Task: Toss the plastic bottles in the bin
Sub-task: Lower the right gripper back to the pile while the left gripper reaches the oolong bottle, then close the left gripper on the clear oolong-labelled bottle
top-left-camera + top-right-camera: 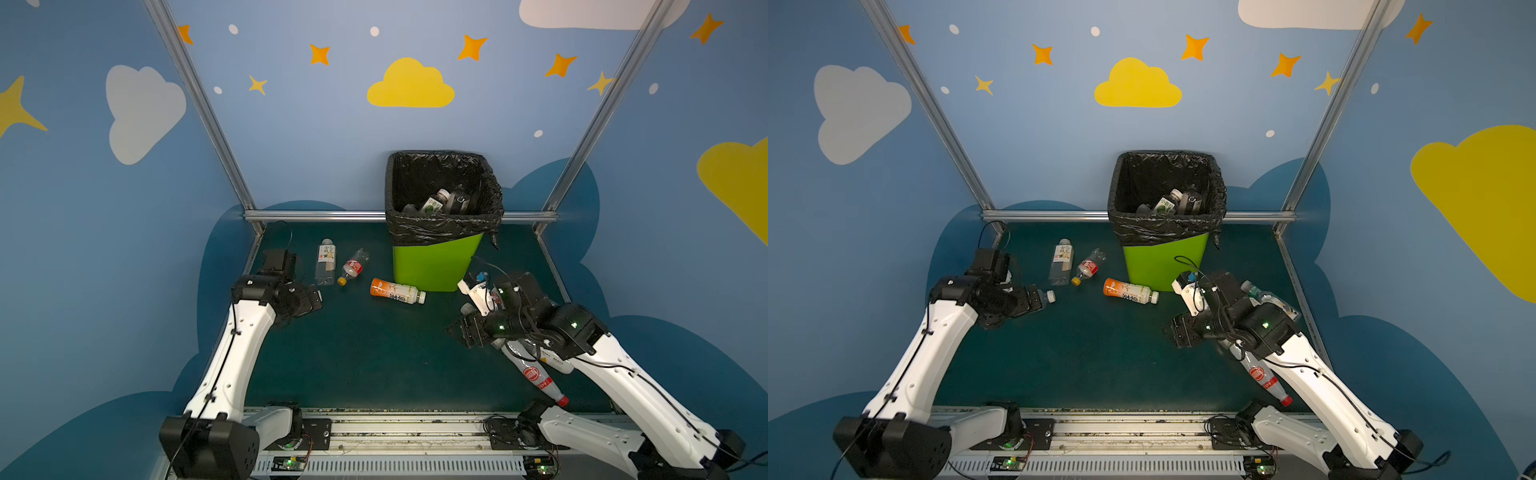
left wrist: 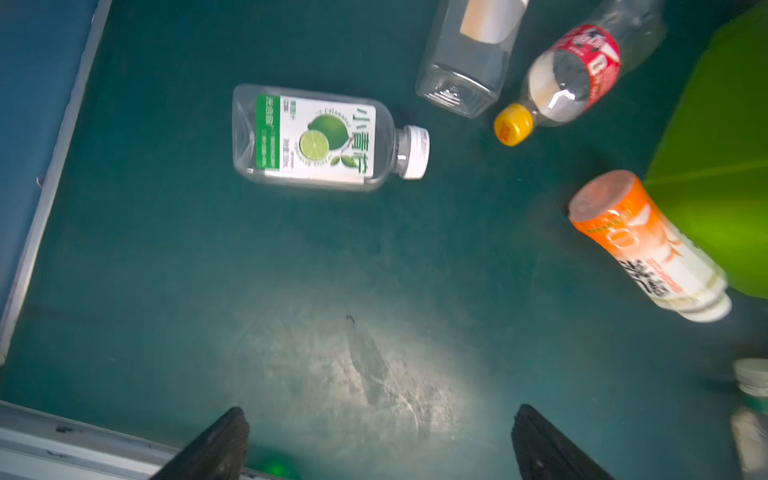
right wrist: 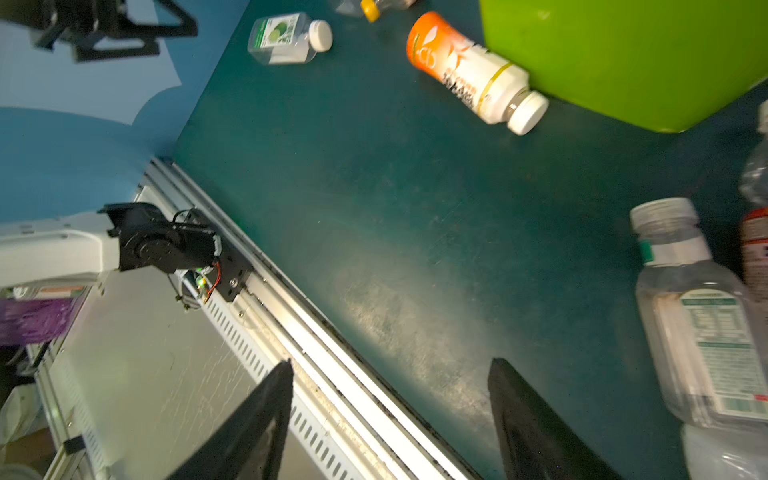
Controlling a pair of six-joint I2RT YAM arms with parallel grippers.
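The lime-green bin [image 1: 436, 266] with its black liner stands at the back and holds several bottles [image 1: 436, 203]. On the mat lie a square clear bottle [image 1: 325, 262], a red-labelled bottle with an orange cap [image 1: 352, 268] and an orange-labelled bottle [image 1: 397, 291]. A lime-labelled bottle [image 2: 316, 139] lies under my left gripper [image 1: 309, 300], which hangs open and empty [image 2: 380, 424]. My right gripper [image 1: 457, 332] is open over bare mat [image 3: 390, 374], beside a clear white-capped bottle [image 3: 698, 316]. A long red-labelled bottle [image 1: 536, 376] lies under the right arm.
Aluminium rails [image 1: 316, 216] and blue walls close the mat at the back and sides. A metal rail [image 1: 415, 428] runs along the front edge. Another clear bottle [image 1: 1266, 297] lies by the right rail, behind the right arm.
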